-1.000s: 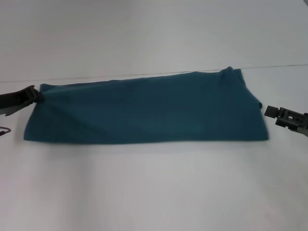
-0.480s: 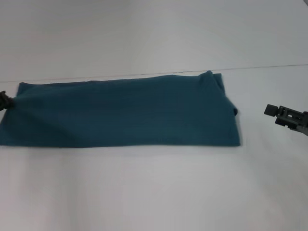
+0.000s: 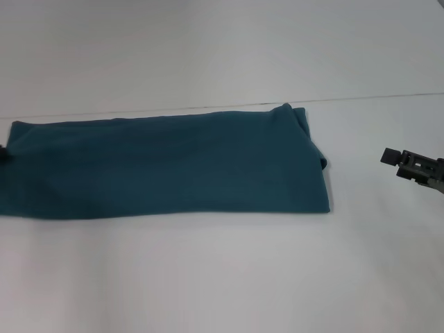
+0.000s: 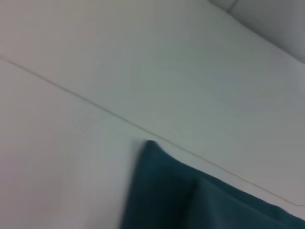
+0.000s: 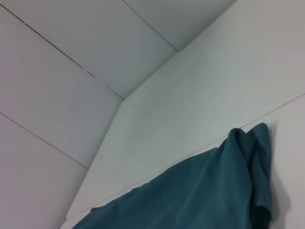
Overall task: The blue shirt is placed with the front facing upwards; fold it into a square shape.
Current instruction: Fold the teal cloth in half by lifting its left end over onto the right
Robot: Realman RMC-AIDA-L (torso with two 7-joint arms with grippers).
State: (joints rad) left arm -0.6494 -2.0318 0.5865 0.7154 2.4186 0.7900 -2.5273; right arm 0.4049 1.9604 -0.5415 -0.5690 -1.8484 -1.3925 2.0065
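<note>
Head view: you're seeing the blue shirt (image 3: 163, 163) lying as a folded band along the table's (image 3: 222, 277) left side. Left gripper (image 3: 3, 152) is at its left end, grip unreadable; right gripper (image 3: 393, 156) is hovering apart, fingers unreadable.

The right claw (image 3: 414, 166) is a blocky, matte black plastic piece with angular ridges, squared-off edges and small notched recesses.

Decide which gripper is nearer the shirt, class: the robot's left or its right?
Left. The left gripper sits at the shirt's left end, barely in view at the picture's edge. The right gripper hangs off the shirt's right end, with bare table between.
</note>
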